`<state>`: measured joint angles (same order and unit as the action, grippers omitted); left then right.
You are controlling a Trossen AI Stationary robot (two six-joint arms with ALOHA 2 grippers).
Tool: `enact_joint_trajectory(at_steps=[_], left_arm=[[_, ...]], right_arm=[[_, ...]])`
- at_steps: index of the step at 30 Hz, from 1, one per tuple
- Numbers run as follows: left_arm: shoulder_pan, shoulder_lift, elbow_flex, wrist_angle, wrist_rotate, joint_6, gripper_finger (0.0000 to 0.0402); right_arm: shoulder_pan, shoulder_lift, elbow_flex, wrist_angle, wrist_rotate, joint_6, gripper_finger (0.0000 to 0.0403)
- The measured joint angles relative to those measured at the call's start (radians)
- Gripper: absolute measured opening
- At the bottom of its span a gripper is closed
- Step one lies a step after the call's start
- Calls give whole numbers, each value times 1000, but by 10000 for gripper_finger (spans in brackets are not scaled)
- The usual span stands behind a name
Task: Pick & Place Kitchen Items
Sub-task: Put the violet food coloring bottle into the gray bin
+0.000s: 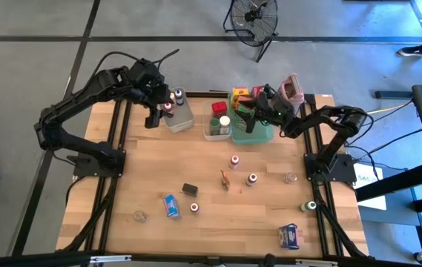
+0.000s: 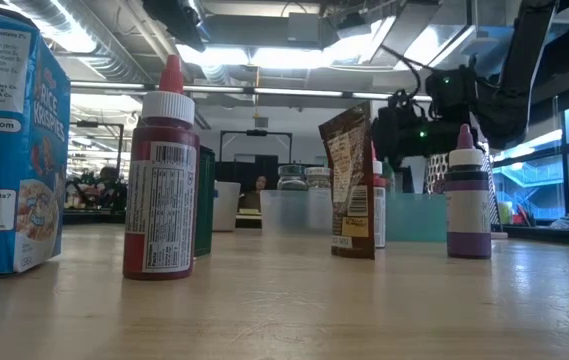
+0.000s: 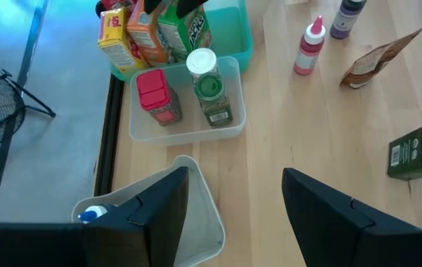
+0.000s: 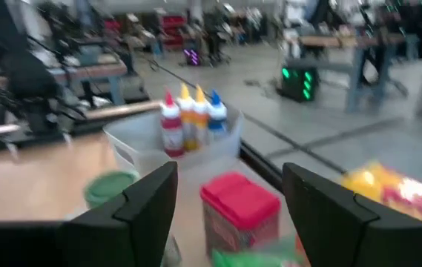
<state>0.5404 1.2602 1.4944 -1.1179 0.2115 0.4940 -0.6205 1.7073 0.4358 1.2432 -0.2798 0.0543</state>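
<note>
1. Nearest the low camera stands our blue cereal box [image 2: 2,140], then the red squeeze bottle with a white cap [image 2: 161,175], both still loose on the wooden surface [image 1: 211,159].
2. The left pincer [image 1: 153,119] hovers released and empty beside the clear plastic bin of small bottles [image 1: 179,113].
3. The right pincer [image 1: 249,123] hangs released, holding nothing, over the teal tray [image 1: 264,134] near the red-lidded jar [image 4: 239,211].
4. We judge a drop just made; next, reach for the scattered purple-labelled bottle [image 2: 469,195].
</note>
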Motion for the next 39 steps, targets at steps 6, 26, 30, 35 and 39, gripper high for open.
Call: enact_joint_trajectory(at_steps=[6, 26, 30, 35, 39], left_arm=[[0, 0, 0, -6, 0, -1, 212], [-10, 0, 0, -22, 0, -77, 212], [-10, 0, 0, -31, 0, -81, 212], [-10, 0, 0, -31, 2, -119, 212], [-10, 0, 0, -31, 70, -169, 212]], right_arm=[[0, -43, 0, 85, -86, -11, 245], [186, -758, 189, -1035, -313, -179, 246], [355, -789, 482, -1649, -45, -276, 246], [552, -706, 733, -2038, 158, -150, 246], [669, -616, 790, -2125, 173, -11, 246]])
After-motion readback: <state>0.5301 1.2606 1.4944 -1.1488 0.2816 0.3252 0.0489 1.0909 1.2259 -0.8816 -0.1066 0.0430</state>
